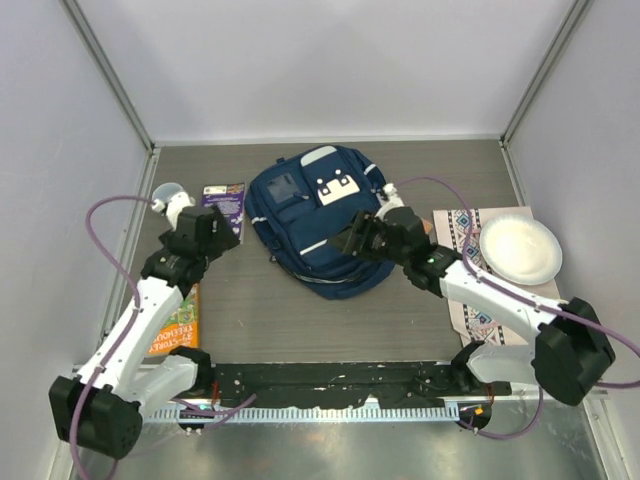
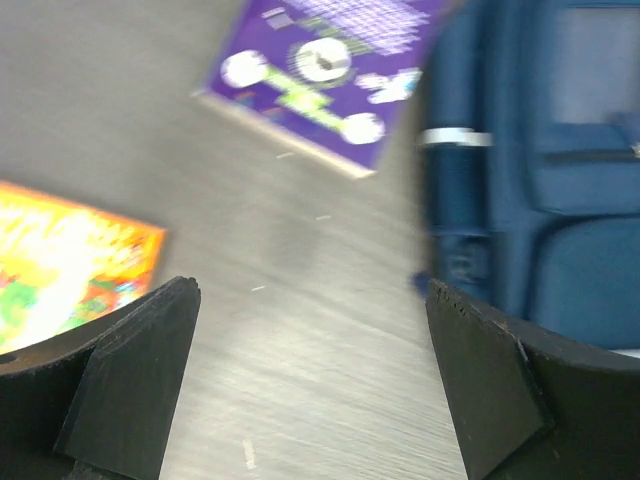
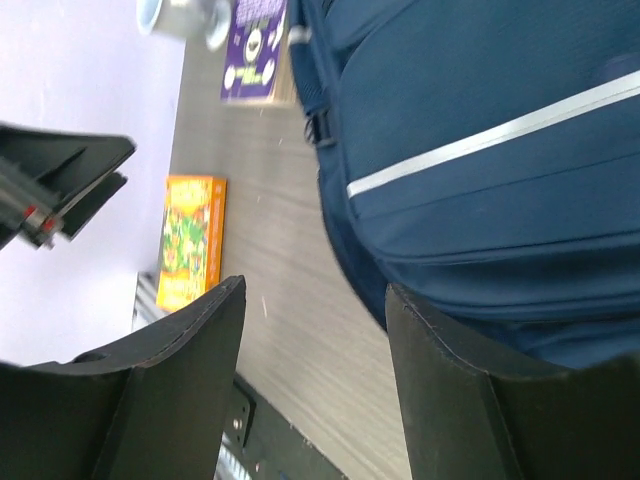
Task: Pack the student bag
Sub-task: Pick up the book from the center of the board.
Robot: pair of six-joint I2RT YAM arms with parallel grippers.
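Observation:
The student bag [image 1: 318, 222], navy blue with thin white stripes and a white patch, lies flat in the middle of the table. My left gripper [image 1: 225, 238] hovers just left of the bag. In the left wrist view it [image 2: 310, 288] stands wide open over bare table, the bag [image 2: 540, 180] to its right. My right gripper [image 1: 353, 240] hangs over the bag's near right part. Seen from the right wrist, it [image 3: 315, 290] is open with nothing between its fingers, at the bag's [image 3: 480, 150] lower edge.
A purple book [image 1: 224, 200] and a pale cup [image 1: 168, 193] lie left of the bag. An orange book [image 1: 180, 320] sits near the left arm's base. At the right a white plate [image 1: 520, 250] rests on a patterned mat [image 1: 472, 305]. Grey walls close in three sides.

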